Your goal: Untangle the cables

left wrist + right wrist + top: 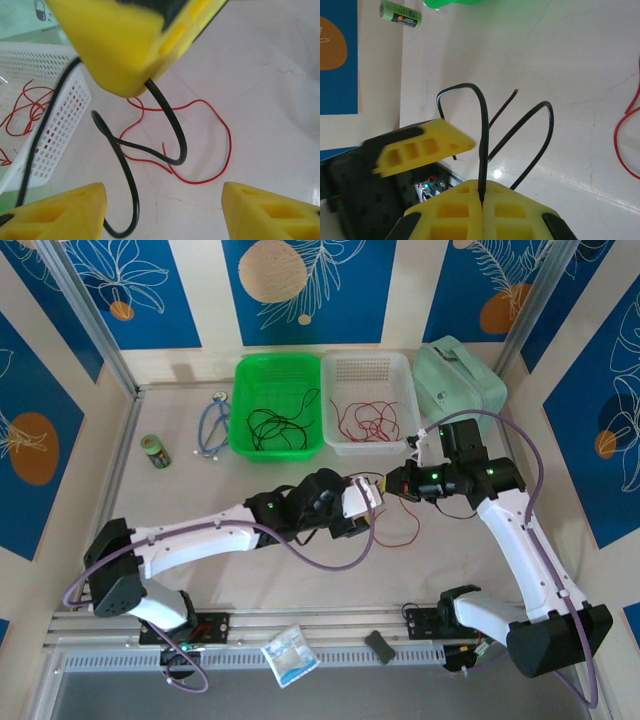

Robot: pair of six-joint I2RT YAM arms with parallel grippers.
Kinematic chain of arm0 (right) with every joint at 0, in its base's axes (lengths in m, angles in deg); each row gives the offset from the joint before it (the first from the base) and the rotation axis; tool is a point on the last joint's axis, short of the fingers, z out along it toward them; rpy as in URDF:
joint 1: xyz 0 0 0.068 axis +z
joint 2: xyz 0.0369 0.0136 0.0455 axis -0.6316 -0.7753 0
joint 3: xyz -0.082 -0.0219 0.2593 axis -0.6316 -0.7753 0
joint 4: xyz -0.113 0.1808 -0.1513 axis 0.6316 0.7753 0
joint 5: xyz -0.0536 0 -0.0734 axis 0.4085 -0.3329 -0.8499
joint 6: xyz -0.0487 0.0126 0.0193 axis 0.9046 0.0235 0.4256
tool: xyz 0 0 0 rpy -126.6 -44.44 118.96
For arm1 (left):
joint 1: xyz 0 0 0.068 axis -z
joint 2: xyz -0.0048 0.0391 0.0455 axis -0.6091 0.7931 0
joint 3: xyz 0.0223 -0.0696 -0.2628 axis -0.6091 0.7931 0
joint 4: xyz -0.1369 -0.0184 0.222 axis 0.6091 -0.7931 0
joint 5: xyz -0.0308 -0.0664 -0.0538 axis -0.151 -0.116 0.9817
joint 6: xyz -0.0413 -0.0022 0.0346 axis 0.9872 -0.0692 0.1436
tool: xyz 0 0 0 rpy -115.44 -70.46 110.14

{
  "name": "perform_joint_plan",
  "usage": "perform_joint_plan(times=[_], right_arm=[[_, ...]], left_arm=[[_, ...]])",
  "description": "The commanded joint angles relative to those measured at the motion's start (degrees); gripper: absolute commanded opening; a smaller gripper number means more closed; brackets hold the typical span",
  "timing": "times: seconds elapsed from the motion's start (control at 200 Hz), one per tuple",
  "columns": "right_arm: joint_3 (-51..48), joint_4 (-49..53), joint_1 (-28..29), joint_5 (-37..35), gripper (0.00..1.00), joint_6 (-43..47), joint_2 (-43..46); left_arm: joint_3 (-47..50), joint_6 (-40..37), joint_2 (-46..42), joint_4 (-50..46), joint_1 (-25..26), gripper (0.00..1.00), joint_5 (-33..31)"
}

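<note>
Pinches black wire [481, 150] in right fingers [470, 195]; straddles its loops with spread left fingers [65, 210], above red wire [230, 145] on table [280, 75]

I saw glossy black wire [178, 132], smooth red wire [229, 142], matt yellow plastic fingers [65, 210], white plastic lattice basket [70, 130], smooth, faintly shiny table [270, 90].
</note>
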Motion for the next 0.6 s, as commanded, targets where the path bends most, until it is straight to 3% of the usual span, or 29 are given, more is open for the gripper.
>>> perform_joint_plan(times=[0.0, 0.325, 0.595], right_arm=[[1.94, 1.92, -0.36, 2.84, 0.00, 1.16, 1.21], [0.81, 1.97, -0.40, 3.27, 0.00, 1.23, 2.45], [-0.14, 1.94, -0.51, 2.81, 0.00, 1.36, 3.15]], left_arm=[[-2.38, -2.40, 2.06, 2.54, -0.10, 0.61, -3.53], [-1.44, -4.36, 2.77, 6.65, -0.50, 0.57, -9.67], [-0.80, -5.14, 2.95, 6.33, -0.93, 0.29, -10.71]])
